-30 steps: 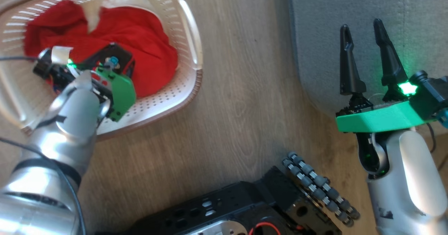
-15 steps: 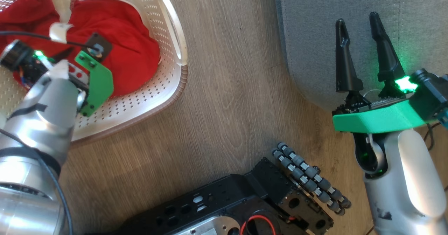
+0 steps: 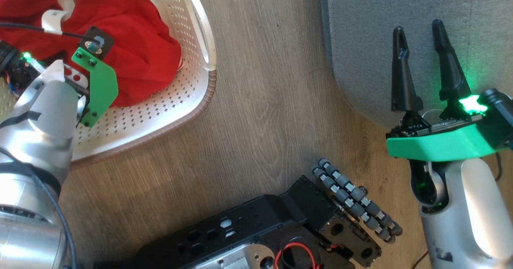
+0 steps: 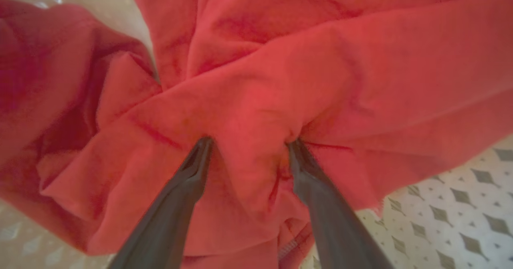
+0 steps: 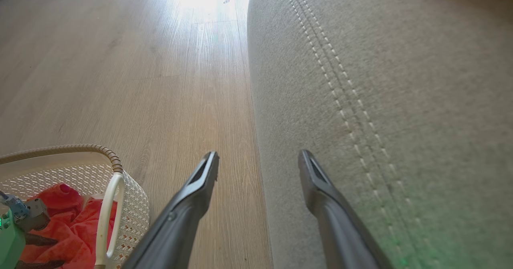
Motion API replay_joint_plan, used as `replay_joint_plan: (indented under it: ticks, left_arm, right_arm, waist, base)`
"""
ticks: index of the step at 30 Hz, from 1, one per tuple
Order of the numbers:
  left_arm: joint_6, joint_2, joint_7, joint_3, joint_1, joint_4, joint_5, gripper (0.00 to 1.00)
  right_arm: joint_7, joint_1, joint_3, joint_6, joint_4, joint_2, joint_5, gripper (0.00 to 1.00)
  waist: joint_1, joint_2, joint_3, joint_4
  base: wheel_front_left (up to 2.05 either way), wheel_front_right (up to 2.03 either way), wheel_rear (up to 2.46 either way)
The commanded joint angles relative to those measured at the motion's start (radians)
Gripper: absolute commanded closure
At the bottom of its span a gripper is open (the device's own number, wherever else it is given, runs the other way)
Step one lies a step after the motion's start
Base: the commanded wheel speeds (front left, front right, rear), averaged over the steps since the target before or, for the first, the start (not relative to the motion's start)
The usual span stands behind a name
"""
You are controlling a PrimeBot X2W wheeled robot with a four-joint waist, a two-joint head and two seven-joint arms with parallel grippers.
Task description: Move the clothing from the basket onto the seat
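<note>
Clothing (image 4: 256,80), bright red and crumpled, lies in the basket (image 3: 168,112) directly under the left pincer (image 4: 250,142). Its two dark fingers stand fairly wide apart, tips pressed into the cloth, with a raised fold bunched between them; they have not closed on it. Perforated basket wall shows just beside this pincer's right finger. The right pincer (image 3: 417,25) is likewise spread wide and holds nothing. The seat (image 3: 372,28) lies beneath and ahead of it. In the right wrist view one finger shows against the grey cushion's stitched edge, the other against the wooden floor (image 3: 272,100) beside that edge. The basket sits well off to this pincer's left.
</note>
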Motion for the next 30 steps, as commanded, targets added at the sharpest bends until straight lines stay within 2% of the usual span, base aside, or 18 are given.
replay_joint_plan:
  ticks: [1, 4, 5, 6, 7, 21, 25, 30]
  left_arm:
    - [-0.006, 0.025, 0.008, 0.008, 0.005, -0.007, -0.005, 0.0]
    - [-0.013, 0.021, 0.023, 0.008, 0.007, -0.007, -0.016, 0.0]
    - [-0.014, 0.019, 0.026, 0.008, 0.007, -0.007, -0.019, 0.13]
    - [-0.014, 0.017, 0.026, 0.009, 0.006, -0.007, -0.024, 0.64]
    - [-0.015, 0.015, 0.027, 0.009, 0.005, -0.007, -0.027, 1.0]
    - [-0.02, -0.009, -0.046, 0.041, 0.018, -0.007, -0.106, 1.0]
    - [-0.016, -0.008, -0.099, 0.043, 0.034, -0.007, -0.12, 1.0]
    - [-0.014, -0.033, -0.158, 0.05, 0.089, -0.007, -0.147, 1.0]
  right_arm:
    - [-0.001, 0.071, 0.017, 0.0, -0.013, -0.003, 0.004, 0.0]
    - [-0.001, 0.075, 0.015, 0.0, -0.018, -0.003, 0.001, 0.0]
    - [-0.001, 0.076, 0.014, 0.0, -0.019, -0.003, 0.0, 0.0]
    - [-0.001, 0.075, 0.013, 0.0, -0.019, -0.003, -0.001, 0.0]
    - [-0.001, 0.074, 0.012, 0.0, -0.019, -0.003, -0.002, 0.0]
    - [-0.001, 0.009, 0.024, 0.0, 0.003, -0.003, -0.019, 0.0]
    - [-0.001, -0.032, 0.015, 0.0, 0.006, -0.003, -0.023, 0.0]
    - [-0.001, -0.047, -0.003, 0.0, 0.027, -0.003, -0.043, 0.0]
  waist:
    - [0.0, -0.0001, 0.001, 0.001]
    - [0.0, -0.0001, 0.004, 0.004]
    - [0.0, -0.0001, 0.005, 0.005]
    - [0.0, -0.0001, 0.005, 0.006]
    - [0.0, -0.0001, 0.005, 0.007]
    - [0.0, -0.0001, -0.044, 0.016]
    - [0.0, -0.0001, -0.082, 0.016]
    - [0.0, -0.0001, -0.188, 0.043]
  base:
    - [0.0, 0.0, 0.0]
    - [0.0, 0.0, 0.0]
    - [0.0, 0.0, 0.0]
    - [0.0, 0.0, 0.0]
    - [0.0, 0.0, 0.0]
    - [0.0, 0.0, 0.0]
    - [0.0, 0.0, 0.0]
    - [0.0, 0.0, 0.0]
